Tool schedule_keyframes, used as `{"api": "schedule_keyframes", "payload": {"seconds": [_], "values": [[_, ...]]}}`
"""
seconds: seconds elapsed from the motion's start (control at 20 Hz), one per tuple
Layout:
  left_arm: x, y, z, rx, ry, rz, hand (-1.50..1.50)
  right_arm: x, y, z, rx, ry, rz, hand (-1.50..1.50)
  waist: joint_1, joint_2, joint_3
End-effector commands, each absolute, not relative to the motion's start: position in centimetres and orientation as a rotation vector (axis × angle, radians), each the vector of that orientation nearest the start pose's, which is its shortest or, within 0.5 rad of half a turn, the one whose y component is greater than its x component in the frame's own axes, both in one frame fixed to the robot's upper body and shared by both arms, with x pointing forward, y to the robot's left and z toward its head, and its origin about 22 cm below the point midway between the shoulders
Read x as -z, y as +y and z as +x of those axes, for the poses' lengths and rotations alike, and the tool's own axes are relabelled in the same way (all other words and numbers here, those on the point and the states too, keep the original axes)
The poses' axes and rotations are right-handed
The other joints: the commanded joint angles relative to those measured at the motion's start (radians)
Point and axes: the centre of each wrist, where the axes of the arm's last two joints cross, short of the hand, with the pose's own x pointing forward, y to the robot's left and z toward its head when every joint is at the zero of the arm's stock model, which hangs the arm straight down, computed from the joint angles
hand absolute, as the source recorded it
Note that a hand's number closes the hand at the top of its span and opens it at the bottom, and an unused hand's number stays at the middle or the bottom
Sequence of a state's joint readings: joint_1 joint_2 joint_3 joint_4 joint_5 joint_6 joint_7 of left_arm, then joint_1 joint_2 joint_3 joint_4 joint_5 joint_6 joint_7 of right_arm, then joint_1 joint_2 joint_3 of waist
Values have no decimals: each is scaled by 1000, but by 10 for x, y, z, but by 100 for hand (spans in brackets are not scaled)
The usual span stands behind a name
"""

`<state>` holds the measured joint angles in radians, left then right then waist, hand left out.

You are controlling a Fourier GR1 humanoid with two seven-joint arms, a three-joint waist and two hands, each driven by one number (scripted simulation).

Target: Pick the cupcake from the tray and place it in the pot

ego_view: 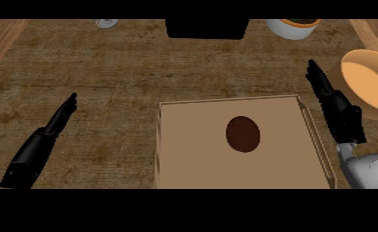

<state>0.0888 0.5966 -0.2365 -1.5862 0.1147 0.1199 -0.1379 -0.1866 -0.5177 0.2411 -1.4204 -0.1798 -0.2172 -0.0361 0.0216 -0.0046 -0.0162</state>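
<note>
A dark brown cupcake sits near the middle of a tan tray at the lower centre of the counter. An orange pot shows at the right edge, cut off by the frame. My right hand stands edge-on between the tray's right rim and the pot, fingers straight and pointing away, holding nothing. My left hand rests at the lower left, well left of the tray, fingers straight and empty.
A black block stands at the back centre. A white cup with dark contents is at the back right. A small grey object lies at the back left. Wooden strips edge both sides.
</note>
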Motion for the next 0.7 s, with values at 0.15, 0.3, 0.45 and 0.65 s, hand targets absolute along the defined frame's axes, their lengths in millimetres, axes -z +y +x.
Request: {"api": "schedule_keyframes", "payload": {"seconds": [0.15,0.3,0.45,0.65], "values": [[-50,289,248,224,-1747,169,0,-107,-258,318,-544,-1821,306,150,38,14,21],[-51,281,252,151,-1766,130,0,-179,-287,324,-1036,-1953,-156,150,39,-14,-4],[-77,263,279,3,-1792,67,0,-131,-329,344,-838,-1954,150,-150,19,31,22],[-84,261,291,-38,-1788,67,0,-111,-330,342,-1012,-2076,344,-150,7,24,21]]}}
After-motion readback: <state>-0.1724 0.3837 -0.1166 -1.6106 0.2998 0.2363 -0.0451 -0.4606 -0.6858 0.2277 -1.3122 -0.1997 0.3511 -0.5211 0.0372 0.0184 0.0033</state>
